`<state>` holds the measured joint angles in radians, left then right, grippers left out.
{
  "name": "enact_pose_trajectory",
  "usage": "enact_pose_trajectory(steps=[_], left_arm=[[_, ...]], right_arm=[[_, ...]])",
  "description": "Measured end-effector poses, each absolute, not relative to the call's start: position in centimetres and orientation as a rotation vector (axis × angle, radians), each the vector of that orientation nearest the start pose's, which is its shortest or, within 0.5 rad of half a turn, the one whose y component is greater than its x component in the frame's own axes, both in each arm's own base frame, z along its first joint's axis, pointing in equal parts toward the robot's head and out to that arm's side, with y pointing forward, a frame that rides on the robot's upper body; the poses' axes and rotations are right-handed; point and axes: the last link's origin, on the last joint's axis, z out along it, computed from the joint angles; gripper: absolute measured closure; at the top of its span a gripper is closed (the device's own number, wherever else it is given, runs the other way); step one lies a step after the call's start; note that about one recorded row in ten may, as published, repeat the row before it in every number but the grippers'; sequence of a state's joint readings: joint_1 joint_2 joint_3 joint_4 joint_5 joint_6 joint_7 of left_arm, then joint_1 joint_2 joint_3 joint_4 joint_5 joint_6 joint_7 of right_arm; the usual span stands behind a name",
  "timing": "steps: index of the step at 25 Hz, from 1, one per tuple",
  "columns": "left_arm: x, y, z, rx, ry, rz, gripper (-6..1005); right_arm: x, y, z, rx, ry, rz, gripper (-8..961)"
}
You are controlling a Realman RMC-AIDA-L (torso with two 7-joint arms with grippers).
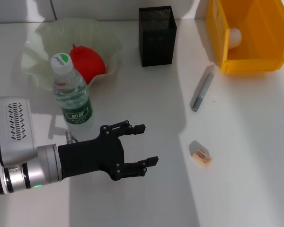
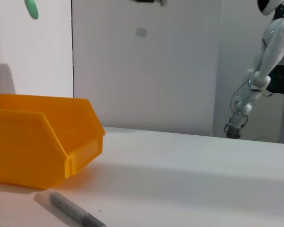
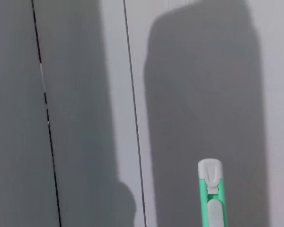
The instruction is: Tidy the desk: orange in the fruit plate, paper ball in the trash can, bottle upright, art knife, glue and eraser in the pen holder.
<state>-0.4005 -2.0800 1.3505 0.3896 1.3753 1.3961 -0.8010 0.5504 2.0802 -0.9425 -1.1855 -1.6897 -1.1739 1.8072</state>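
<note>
My left gripper hovers open and empty over the table's front, just right of the upright bottle. The orange lies in the pale wavy fruit plate. A white paper ball rests inside the yellow trash can. The grey glue stick lies flat left of the bin, and the eraser lies nearer the front. The black mesh pen holder stands at the back. A green-white art knife hangs in the air in the right wrist view, held by my right gripper, whose fingers are hidden.
From the left wrist, the yellow bin and the glue stick show on the white table, with a green tip high above the bin. Another robot stands beyond the table's far edge.
</note>
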Motion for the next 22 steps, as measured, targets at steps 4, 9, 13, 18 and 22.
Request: enact_pose_trajectory(steps=[4, 9, 13, 18, 22], left_arm=[[-26.5, 26.5, -7.9, -2.766, -0.225, -0.844, 199], [-26.5, 26.5, -7.8, -2.761, -0.228, -0.857, 199], [-26.5, 26.4, -7.8, -2.768, -0.223, -0.858, 199], [-26.4, 26.4, -7.9, -2.772, -0.219, -0.860, 199], [-26.3, 26.4, -7.9, -2.773, -0.219, -0.861, 199]], right_arm=[[16.3, 41.4, 7.5, -2.297, 0.354, 0.879, 781], [17.4, 42.2, 5.5, -2.254, 0.286, 0.886, 780], [17.7, 42.7, 3.8, -2.222, 0.223, 0.905, 780], [17.5, 44.1, 1.9, -2.175, 0.217, 0.872, 780], [17.1, 44.9, 0.2, -2.196, 0.260, 0.830, 779]])
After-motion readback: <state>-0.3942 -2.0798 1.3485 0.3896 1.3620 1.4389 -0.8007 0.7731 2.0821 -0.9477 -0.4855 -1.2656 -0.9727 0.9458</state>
